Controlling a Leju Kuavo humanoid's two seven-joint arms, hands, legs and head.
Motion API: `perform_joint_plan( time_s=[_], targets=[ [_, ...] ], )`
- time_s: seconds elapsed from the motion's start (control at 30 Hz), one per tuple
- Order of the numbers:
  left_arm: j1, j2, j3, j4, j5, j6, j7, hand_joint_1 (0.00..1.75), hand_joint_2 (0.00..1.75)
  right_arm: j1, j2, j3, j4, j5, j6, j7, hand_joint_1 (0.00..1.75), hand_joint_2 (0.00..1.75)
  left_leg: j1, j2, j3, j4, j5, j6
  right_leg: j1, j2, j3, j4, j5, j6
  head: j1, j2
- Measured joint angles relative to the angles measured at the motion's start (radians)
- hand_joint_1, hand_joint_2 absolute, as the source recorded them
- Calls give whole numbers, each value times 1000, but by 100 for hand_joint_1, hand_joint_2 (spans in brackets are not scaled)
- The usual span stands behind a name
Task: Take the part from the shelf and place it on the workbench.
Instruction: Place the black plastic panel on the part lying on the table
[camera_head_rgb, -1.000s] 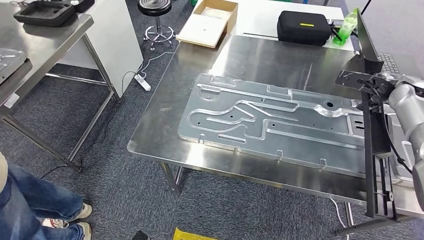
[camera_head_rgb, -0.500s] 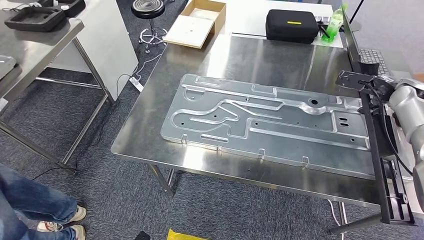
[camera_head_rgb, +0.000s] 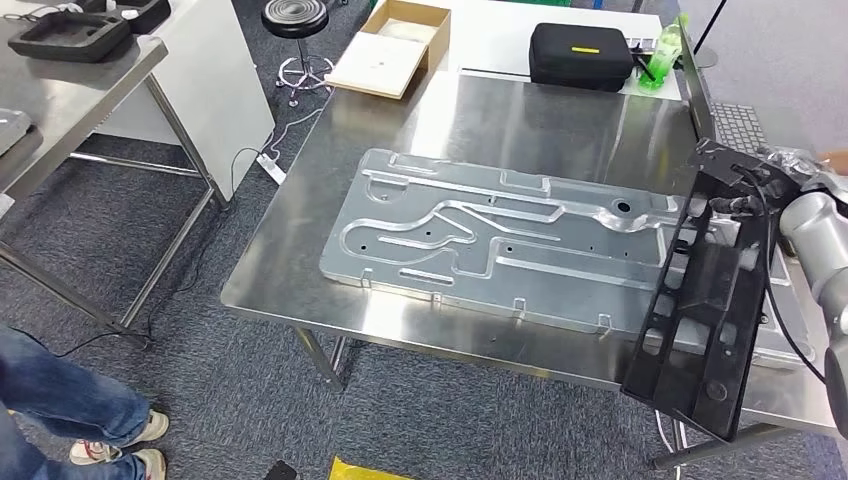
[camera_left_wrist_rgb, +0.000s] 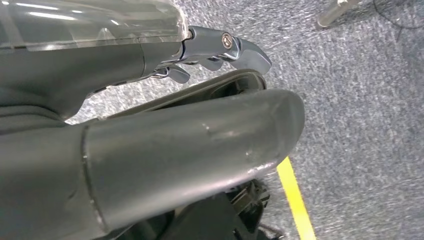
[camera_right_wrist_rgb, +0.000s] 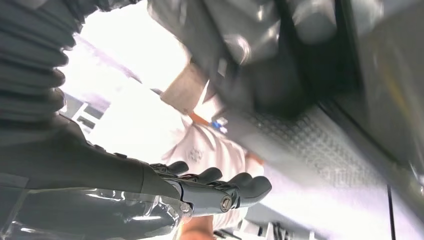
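The right hand (camera_head_rgb: 775, 165) is reaching in over the far right edge of the workbench (camera_head_rgb: 500, 120); it is holding the black part (camera_head_rgb: 700, 310), though in the right wrist view its fingers (camera_right_wrist_rgb: 235, 186) are lying extended. The part is tilting down from just beside this hand, overlapping the large stamped metal panel (camera_head_rgb: 480, 240) lying flat on the workbench. The left hand (camera_left_wrist_rgb: 220, 50) is hanging over carpet, fingers curled, holding nothing.
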Motion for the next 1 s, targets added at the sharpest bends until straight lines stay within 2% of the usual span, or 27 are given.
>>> perform_joint_plan(
  time_s=[0.03, 0.07, 0.13, 0.2, 0.23, 0.3, 0.33, 0.37, 0.4, 0.43, 0.5, 0.57, 0.67, 0.7, 0.77, 0.83, 0.87, 0.9, 0.93, 0.97, 1.0],
  targets=[
    [-1, 0, 2, 0, 0, 0, -1, 0, 0, 0, 0, -4, -2, 0, -10, -5, 0, 175, 1, -1, -4, 10, -6, -9, 1, 2, 16, -30, 5, -5, 0, 0],
    [-2, 1, 3, 0, 0, 1, -2, 0, 0, 2, -1, -9, -5, 0, -21, -12, 0, 175, 1, -2, -8, 16, -9, -15, 5, 6, 19, -38, 0, -15, 0, 0],
    [-1, 0, 5, 0, -1, 1, -4, 0, 0, 7, -1, -18, -14, 0, -45, -30, 0, 175, 3, -3, -11, 19, -11, -22, 11, 8, 16, -36, 1, -39, 0, 0],
    [0, 0, 5, 0, -3, 1, -6, 0, 0, 8, -1, -25, -26, 0, -62, -41, 0, 175, 8, -3, -22, 46, -33, -28, 14, 8, 14, -36, 3, -55, -1, 0],
    [0, -1, 5, 0, -3, 1, -6, 0, 0, 8, -1, -29, -30, -1, -66, -45, 0, 175, 9, -2, -38, 84, -57, -30, 17, 7, 15, -36, 3, -61, -1, 0],
    [-1, -2, 5, 0, -5, 1, -7, 0, 0, 8, -1, -37, -36, -1, -69, -49, 0, 175, 8, -2, -93, 208, -119, -27, 25, 7, 14, -36, 3, -70, -1, 0],
    [0, -3, 5, 0, -6, 1, -8, 0, 0, 9, -1, -40, -37, -1, -70, -50, 0, 175, 7, -2, -121, 266, -140, -22, 30, 7, 14, -36, 3, -73, -1, 0],
    [0, -4, 5, 0, -8, 1, -8, 0, 0, 10, -1, -42, -38, -1, -70, -51, 0, 175, 4, -2, -137, 299, -145, -16, 35, 8, 14, -36, 3, -76, -1, 0],
    [1, -4, 5, 0, -9, 1, -8, 0, 0, 11, -1, -43, -39, -1, -70, -51, 0, 131, -1, -2, -137, 296, -131, -8, 39, 8, 15, -36, 3, -77, -1, 0],
    [1, -4, 5, 0, -9, 0, -9, 0, 0, 11, -1, -45, -40, -1, -70, -51, 0, 87, -7, -2, -118, 256, -102, 0, 42, 9, 16, -36, 2, -79, -1, 0],
    [0, -4, 6, 0, -11, 1, -9, 0, 0, 11, -1, -47, -42, 0, -73, -51, 0, 0, -23, -3, -54, 124, -38, 20, 45, 10, 18, -37, 2, -79, -1, 0],
    [-2, -3, 6, 0, -13, 1, -11, 0, 0, 13, -1, -50, -44, 1, -83, -55, 0, 0, -33, -3, -12, 38, -15, 31, 45, 10, 17, -39, 4, -75, 0, 0],
    [-2, -5, 6, 0, -19, 1, -13, 0, 0, 27, -5, -59, -59, -6, -157, -96, 0, 0, -33, -2, 1, 5, -7, 34, 41, 10, 17, -46, 10, -62, -1, 0],
    [-1, -6, 6, 0, -20, 2, -14, 0, 0, 35, -7, -65, -69, -16, -198, -126, 0, 0, -30, -1, 7, -8, 0, 35, 41, 9, 15, -39, 3, -58, 0, 0],
    [-2, -8, 6, 0, -21, 3, -15, 0, 0, 65, -11, -89, -98, -53, -289, -215, 0, 0, -24, 0, 16, -28, 12, 37, 41, 7, -12, 28, -41, -50, 0, 0],
    [-2, -10, 6, 0, -26, 4, -15, 0, 0, 128, -7, -129, -149, -106, -366, -307, 0, 0, -21, -1, 17, -30, 13, 39, 37, 6, -65, 143, -96, -40, 0, 0],
    [-1, -12, 6, 0, -29, 4, -15, 0, 0, 169, -2, -157, -185, -130, -393, -338, 0, 44, -19, -1, 17, -29, 13, 38, 33, 5, -82, 180, -105, -35, 0, 0],
    [0, -14, 6, 0, -31, 4, -15, 0, 0, 209, 5, -183, -222, -148, -409, -357, 0, 44, -17, -2, 16, -26, 11, 37, 28, 3, -84, 185, -96, -30, 0, 0],
    [1, -16, 6, 1, -33, 5, -14, 0, 0, 239, 12, -207, -255, -160, -419, -367, 0, 44, -16, -2, 14, -21, 9, 33, 23, 1, -69, 153, -71, -26, 1, 0],
    [1, -17, 6, 1, -34, 5, -14, 0, 0, 257, 18, -225, -280, -165, -421, -372, 0, 44, -15, -3, 11, -14, 5, 29, 17, -1, -39, 94, -39, -22, 0, 0],
    [1, -18, 6, 1, -35, 5, -14, 0, 0, 266, 23, -237, -299, -173, -415, -377, 0, 0, -15, -3, 6, -5, 0, 22, 15, -3, -10, 37, -18, -20, 1, 0]
  ],
)
